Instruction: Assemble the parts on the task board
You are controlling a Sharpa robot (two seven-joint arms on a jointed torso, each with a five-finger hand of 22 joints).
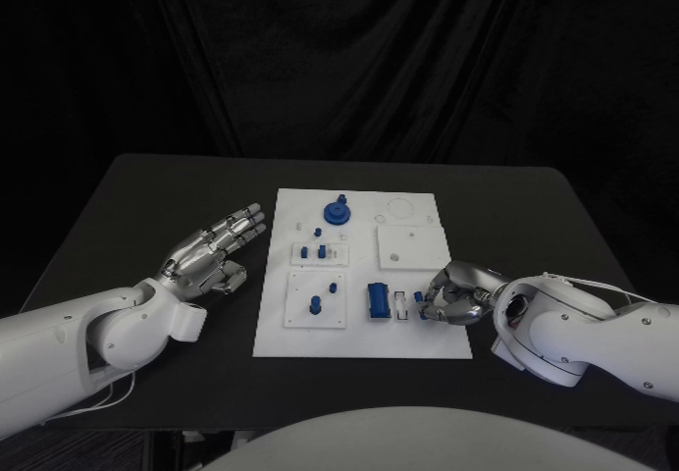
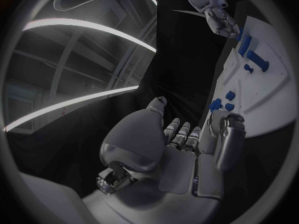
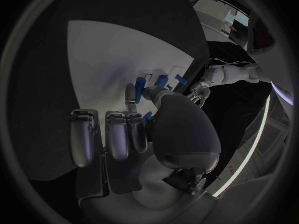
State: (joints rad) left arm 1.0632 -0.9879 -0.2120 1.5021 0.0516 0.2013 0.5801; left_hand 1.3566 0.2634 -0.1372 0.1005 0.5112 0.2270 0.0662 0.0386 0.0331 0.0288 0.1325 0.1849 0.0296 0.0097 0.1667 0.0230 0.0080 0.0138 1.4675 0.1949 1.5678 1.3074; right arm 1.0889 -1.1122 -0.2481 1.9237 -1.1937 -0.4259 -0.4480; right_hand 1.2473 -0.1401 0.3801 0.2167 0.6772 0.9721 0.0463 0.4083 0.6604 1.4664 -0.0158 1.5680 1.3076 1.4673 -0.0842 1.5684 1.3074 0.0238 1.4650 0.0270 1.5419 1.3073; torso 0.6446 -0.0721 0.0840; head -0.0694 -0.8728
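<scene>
Item 1, left hand (image 1: 212, 250): held above the black bench (image 1: 141, 196) at 9 o'clock of the task board (image 1: 361, 339), just off its edge, fingers stretched and apart, holding nothing.

Item 2, task board: white plate at bench centre. Blue parts on it: round knob (image 1: 337, 211) at 12 o'clock; small pegs (image 1: 323, 252) left of centre; more pegs (image 1: 329, 294) at 7 o'clock; upright block (image 1: 380, 300) at 6 o'clock.

Item 3, right hand (image 1: 455, 294): at 5 o'clock of the board, fingers curled over a small part (image 1: 420, 297) beside the block; it grips the part.

Step judged: seating this part. Next move calls for fine alignment and a steady downward press.
</scene>
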